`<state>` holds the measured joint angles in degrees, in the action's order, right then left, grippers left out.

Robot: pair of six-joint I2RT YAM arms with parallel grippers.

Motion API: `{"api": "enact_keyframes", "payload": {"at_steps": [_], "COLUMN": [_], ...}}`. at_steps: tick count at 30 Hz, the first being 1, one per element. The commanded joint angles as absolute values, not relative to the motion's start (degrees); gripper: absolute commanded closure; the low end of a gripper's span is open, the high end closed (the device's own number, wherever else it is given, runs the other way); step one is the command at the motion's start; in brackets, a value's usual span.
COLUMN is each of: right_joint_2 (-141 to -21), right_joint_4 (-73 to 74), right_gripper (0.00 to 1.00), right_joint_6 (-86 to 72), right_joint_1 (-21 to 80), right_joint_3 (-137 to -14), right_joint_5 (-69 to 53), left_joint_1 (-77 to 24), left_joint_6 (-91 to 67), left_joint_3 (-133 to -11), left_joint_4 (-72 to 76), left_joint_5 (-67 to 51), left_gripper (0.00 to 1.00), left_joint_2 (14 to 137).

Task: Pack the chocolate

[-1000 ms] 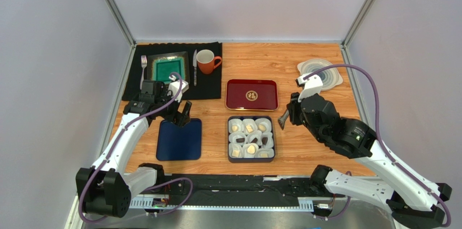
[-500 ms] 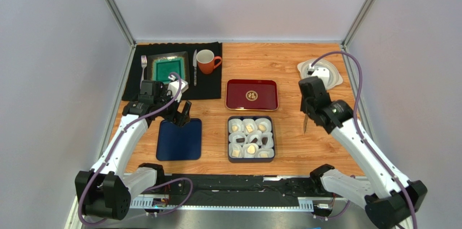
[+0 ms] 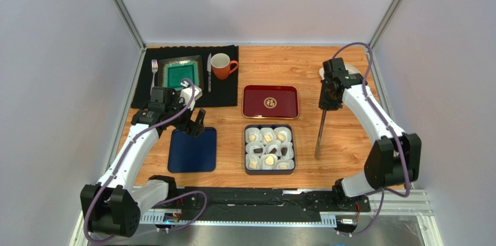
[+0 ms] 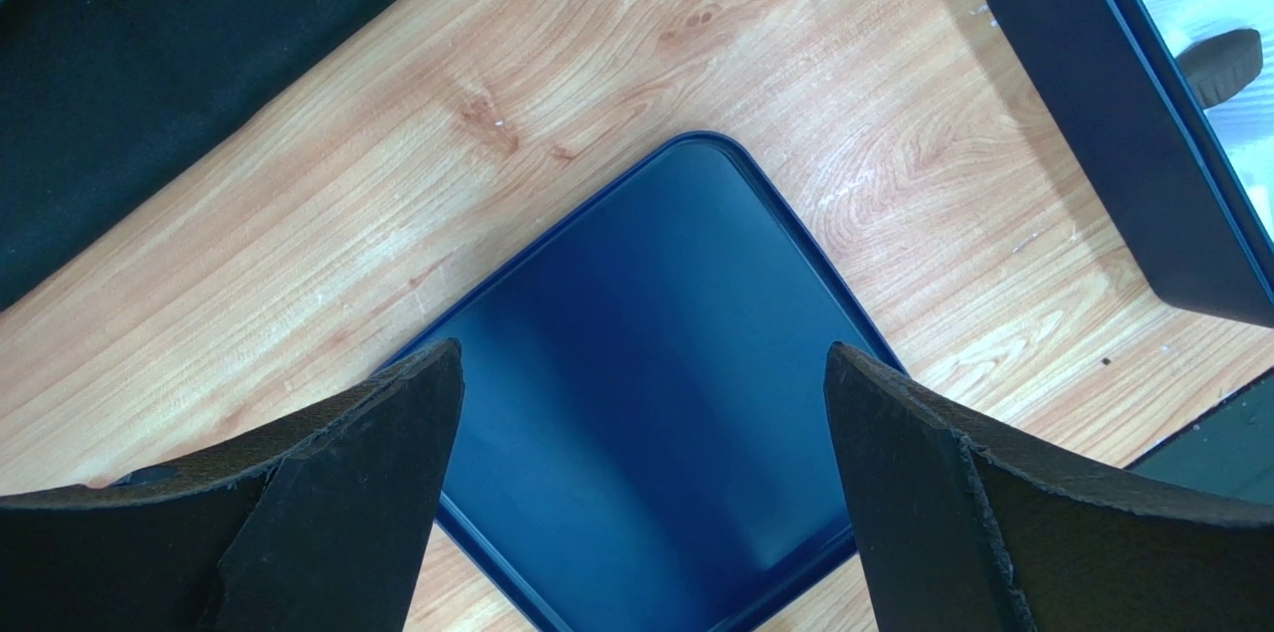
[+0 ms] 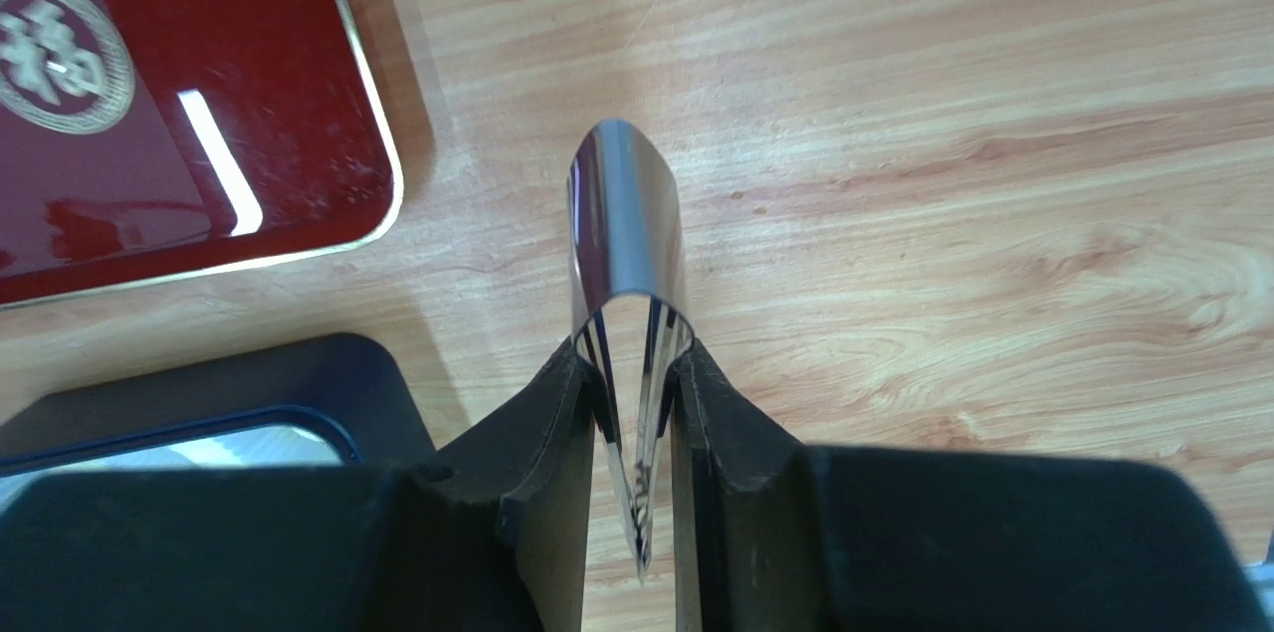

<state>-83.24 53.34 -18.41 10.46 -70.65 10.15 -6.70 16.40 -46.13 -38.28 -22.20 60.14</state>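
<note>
L gripper (image 4: 640,364): jaws wide apart, empty, over lid (image 3: 192,152) | R gripper (image 5: 636,358): clamped on tongs (image 5: 624,214), above bare table (image 3: 343,153) | Chocolate (image 3: 269,138): in box (image 3: 245,164), mid-table towards near edge, beside tray (image 3: 270,102).

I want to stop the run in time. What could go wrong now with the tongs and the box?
1. The right gripper pinches only a short stretch of the long metal tongs; they could swing or slip.
2. The chocolate sits loosely in paper cups in the box; the tongs could catch a cup.
</note>
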Motion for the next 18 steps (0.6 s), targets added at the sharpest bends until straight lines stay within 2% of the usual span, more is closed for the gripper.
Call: {"api": "enact_keyframes", "payload": {"at_steps": [1,14,17,18], "right_joint_2": [-90.6,-104.6,-105.9,-106.2], "right_joint_4": [55.1,54.6,54.9,54.9], "right_gripper": [0.98,0.88,0.80,0.72], "right_joint_6": [-18.6,-18.3,-17.9,-18.0], "right_joint_1": [10.4,10.4,10.2,10.1], "right_joint_3": [-73.0,-78.1,-79.0,-79.2], "right_joint_5": [8.2,11.6,12.0,11.8], "left_joint_1": [-6.4,-6.4,-6.4,-6.4], "left_joint_6": [16.8,18.5,19.6,20.1], "left_joint_3": [-45.8,-44.8,-45.0,-45.1], "left_joint_4": [-37.0,-35.6,-34.4,-34.2], "left_joint_5": [-23.0,-21.4,-20.3,-19.5], "left_gripper": [0.01,0.01,0.01,0.01], "left_joint_2": [58.9,59.0,61.6,62.4]}}
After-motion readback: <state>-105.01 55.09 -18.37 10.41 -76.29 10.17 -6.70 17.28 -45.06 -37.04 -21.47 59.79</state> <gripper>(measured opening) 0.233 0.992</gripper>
